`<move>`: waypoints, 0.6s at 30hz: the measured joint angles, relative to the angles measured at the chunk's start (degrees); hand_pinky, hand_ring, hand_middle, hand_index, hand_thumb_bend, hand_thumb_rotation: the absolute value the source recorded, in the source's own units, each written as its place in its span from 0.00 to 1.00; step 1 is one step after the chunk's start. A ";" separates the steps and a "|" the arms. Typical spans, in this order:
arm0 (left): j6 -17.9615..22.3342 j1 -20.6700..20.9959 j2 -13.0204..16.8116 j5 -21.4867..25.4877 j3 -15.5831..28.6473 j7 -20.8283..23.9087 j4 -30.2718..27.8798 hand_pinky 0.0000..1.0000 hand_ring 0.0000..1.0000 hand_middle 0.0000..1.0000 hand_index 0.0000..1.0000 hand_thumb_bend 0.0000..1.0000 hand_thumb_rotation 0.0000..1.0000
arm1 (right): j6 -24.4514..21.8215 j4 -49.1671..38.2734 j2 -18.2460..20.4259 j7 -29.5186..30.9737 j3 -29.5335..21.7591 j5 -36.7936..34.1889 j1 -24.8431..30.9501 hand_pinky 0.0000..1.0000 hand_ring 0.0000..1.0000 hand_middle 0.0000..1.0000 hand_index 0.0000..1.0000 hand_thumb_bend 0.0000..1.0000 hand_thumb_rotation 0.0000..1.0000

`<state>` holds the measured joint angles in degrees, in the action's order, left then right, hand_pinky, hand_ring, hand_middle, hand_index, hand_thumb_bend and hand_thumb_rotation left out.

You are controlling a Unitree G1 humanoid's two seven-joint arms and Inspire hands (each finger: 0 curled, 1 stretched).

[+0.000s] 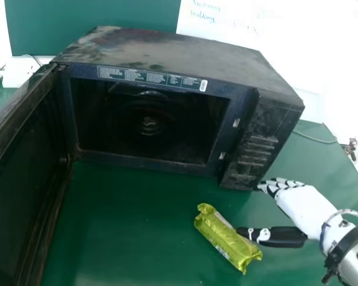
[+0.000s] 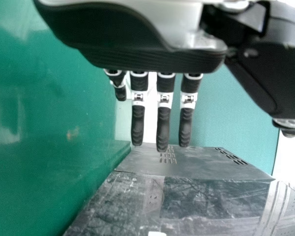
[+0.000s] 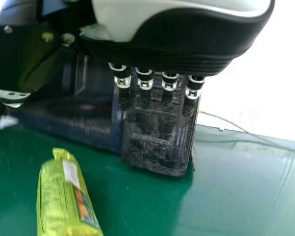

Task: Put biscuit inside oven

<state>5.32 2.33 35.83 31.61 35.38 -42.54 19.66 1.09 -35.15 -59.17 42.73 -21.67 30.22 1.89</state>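
Note:
The black oven (image 1: 167, 53) stands at the back of the table in the head view, its door (image 1: 24, 179) swung wide at the left. A yellow-green biscuit pack (image 1: 227, 238) lies on the table in front of it. My right hand (image 1: 304, 208) is at the pack's right, fingers straight toward the oven's lower right corner, thumb by the pack's edge; whether it touches is unclear. In the right wrist view the right hand (image 3: 167, 49) has straight fingers, with the biscuit pack (image 3: 66, 196) beside them. My left hand (image 2: 137, 49) has straight fingers beside the oven (image 2: 187, 196) in the left wrist view.
The green table (image 1: 137, 226) spreads under the oven and the pack. A white socket box (image 1: 19, 71) sits behind the oven at the left. A cable (image 1: 315, 139) runs along the table at the right, near a small metal object (image 1: 350, 148).

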 measured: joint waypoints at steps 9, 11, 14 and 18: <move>-0.63 -0.47 -0.11 0.06 0.00 -0.16 -1.03 0.51 0.58 0.57 0.64 1.00 0.65 | -0.28 -2.95 -1.25 5.04 1.04 5.02 0.14 0.95 1.00 1.00 0.95 0.97 1.00; -0.63 -0.53 -0.12 0.03 0.00 0.00 -1.13 0.48 0.54 0.52 0.62 1.00 0.65 | 0.40 -3.58 -1.18 5.01 1.09 6.27 0.63 0.96 1.00 1.00 0.95 0.97 1.00; -0.63 -0.76 -0.12 0.03 0.00 0.34 -1.46 0.48 0.59 0.51 0.59 1.00 0.62 | 1.73 -4.04 -0.26 3.77 1.75 8.19 1.53 0.97 1.00 0.99 0.95 0.98 1.00; -0.62 -0.83 -0.13 0.04 0.00 0.40 -1.52 0.49 0.59 0.49 0.53 1.00 0.63 | 3.27 -4.63 1.82 1.35 2.92 11.44 2.02 0.95 1.00 0.98 0.95 0.96 1.00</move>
<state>4.70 1.49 35.70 31.65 35.38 -42.14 18.15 4.35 -39.78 -57.35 44.08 -18.76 41.66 3.90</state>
